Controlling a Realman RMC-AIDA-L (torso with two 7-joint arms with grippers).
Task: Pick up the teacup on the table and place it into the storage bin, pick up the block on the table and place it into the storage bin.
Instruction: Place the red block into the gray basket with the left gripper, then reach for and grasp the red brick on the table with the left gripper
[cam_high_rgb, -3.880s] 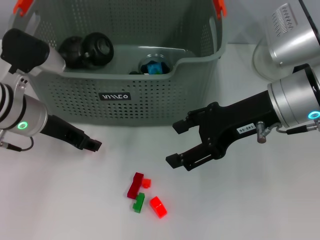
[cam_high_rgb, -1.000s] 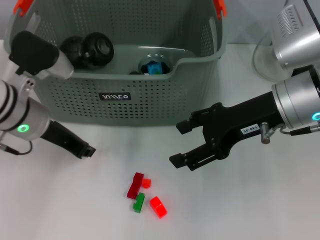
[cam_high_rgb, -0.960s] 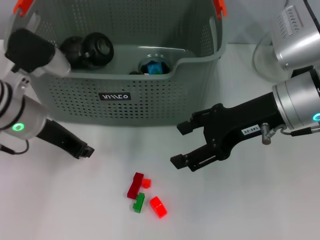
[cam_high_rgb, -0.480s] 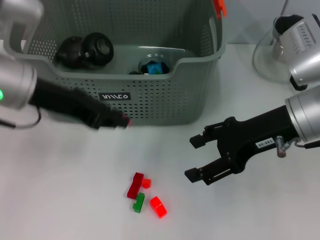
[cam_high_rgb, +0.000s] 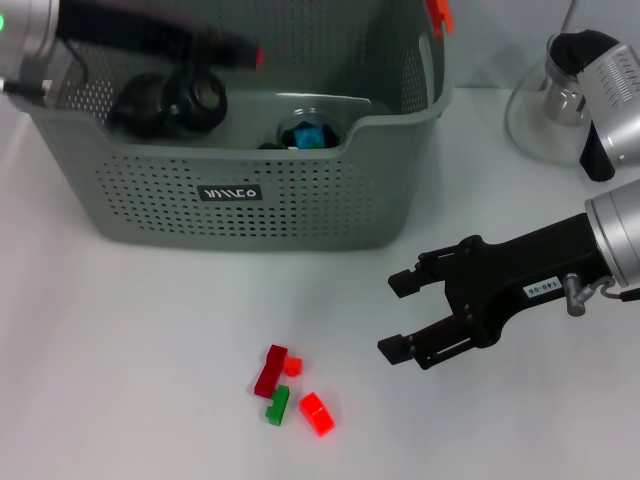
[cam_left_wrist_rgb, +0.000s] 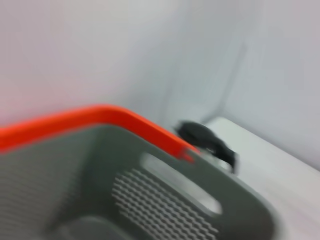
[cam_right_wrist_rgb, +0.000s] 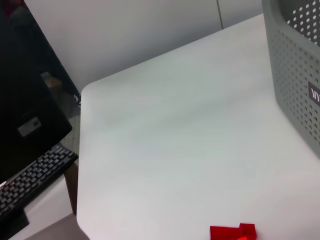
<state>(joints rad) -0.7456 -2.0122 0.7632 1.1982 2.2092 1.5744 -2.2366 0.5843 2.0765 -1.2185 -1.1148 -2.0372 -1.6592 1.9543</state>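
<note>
The grey storage bin (cam_high_rgb: 250, 190) stands at the back of the table, and its orange clip (cam_left_wrist_rgb: 125, 120) crosses part of the left wrist view. My left gripper (cam_high_rgb: 248, 52) hangs over the bin's far side, fingers together on a small red block (cam_high_rgb: 258, 55) at their tip. Several more blocks lie in front: a dark red one (cam_high_rgb: 270, 370), a green one (cam_high_rgb: 277, 404) and a bright red one (cam_high_rgb: 316, 413). My right gripper (cam_high_rgb: 395, 315) hovers open to their right. No teacup shows on the table; two black cup-shaped things (cam_high_rgb: 195, 95) lie in the bin.
A clear glass piece (cam_high_rgb: 305, 130) with something blue inside sits in the bin. A glass dish (cam_high_rgb: 545, 125) stands at the back right. The right wrist view shows the table's edge (cam_right_wrist_rgb: 80, 150), with a keyboard (cam_right_wrist_rgb: 30, 180) beyond it.
My left arm has swung up from the table in front of the bin to above its far side. The right gripper drifted right and slightly toward me, still open.
</note>
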